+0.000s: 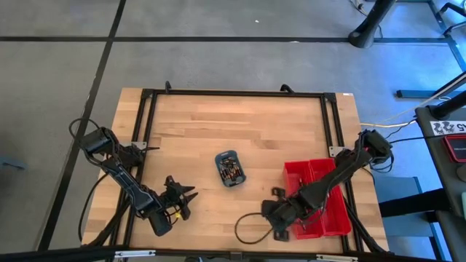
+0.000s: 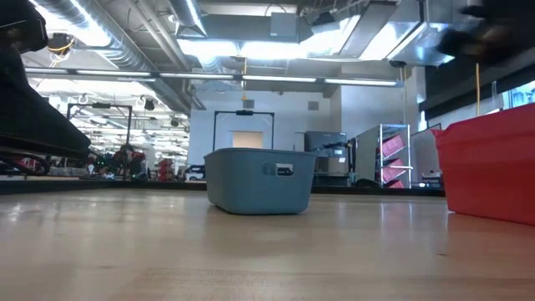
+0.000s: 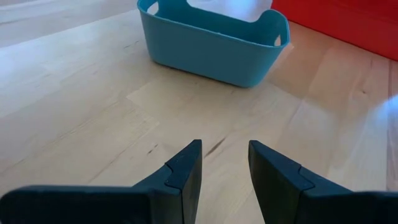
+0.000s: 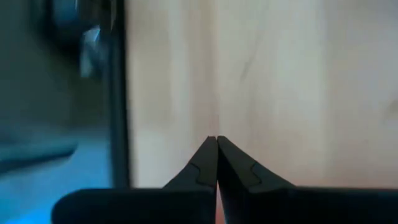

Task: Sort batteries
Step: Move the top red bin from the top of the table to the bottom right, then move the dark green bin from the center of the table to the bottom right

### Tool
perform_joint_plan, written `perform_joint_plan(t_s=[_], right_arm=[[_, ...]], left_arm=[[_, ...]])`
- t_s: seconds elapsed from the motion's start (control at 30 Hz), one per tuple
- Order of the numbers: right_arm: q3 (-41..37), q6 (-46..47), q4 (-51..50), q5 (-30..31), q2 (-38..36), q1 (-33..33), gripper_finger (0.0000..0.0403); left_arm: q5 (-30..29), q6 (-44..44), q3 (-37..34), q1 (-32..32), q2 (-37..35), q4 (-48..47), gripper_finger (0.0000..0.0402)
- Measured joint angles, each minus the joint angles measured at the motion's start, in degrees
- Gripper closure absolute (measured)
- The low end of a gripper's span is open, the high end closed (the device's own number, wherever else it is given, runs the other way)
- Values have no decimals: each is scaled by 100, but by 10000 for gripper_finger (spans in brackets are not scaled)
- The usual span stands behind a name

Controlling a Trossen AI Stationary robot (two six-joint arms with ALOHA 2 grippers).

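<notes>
**Batteries sat unsorted while the left arm waited off to the side and the right arm moved**

The batteries [image 1: 231, 171] lay heaped in the small blue tray [image 1: 221, 159] near the middle of the table [image 1: 240, 124], dark and copper-tinted and too small to tell apart one by one. The left gripper [image 1: 188, 197] hovered over bare wood toward the table's near left corner, its fingers [image 3: 186, 168] parted and holding nothing, pointing toward the tray from well apart. The right gripper [image 4: 216, 142] was pinched fully together and empty, low beside the red bins [image 1: 320, 196] at the near right.

The risk, as I judged it, lay in the pick. The batteries were piled touching one another, so parted jaws could catch two at once or nudge the heap. The tray looked light, and a push against its wall could slide it. A round cell could also slip from the tips.
</notes>
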Motion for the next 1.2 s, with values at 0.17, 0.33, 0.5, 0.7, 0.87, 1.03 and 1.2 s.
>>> perform_joint_plan(t_s=[0.17,0.33,0.5,0.7,0.87,1.03,1.2], right_arm=[[4,-1312,798,1311,52,-397,386],[7,-2519,1538,1652,102,-989,310],[13,-3370,2546,1324,664,-1540,221],[241,-4006,2359,1405,1324,-1853,192],[321,-4189,2178,1350,1445,-1912,219],[321,-3834,1924,1257,1445,-1855,287],[321,-3179,1801,1202,1445,-1733,368]], left_arm=[[-1,15,0,0,2,-2,281],[1,13,0,0,0,1,281],[1,20,0,2,1,7,281],[84,1,0,0,0,36,281],[137,-18,-1,-1,0,52,281],[161,-28,-2,0,0,59,281],[168,-31,-2,0,1,74,281]])
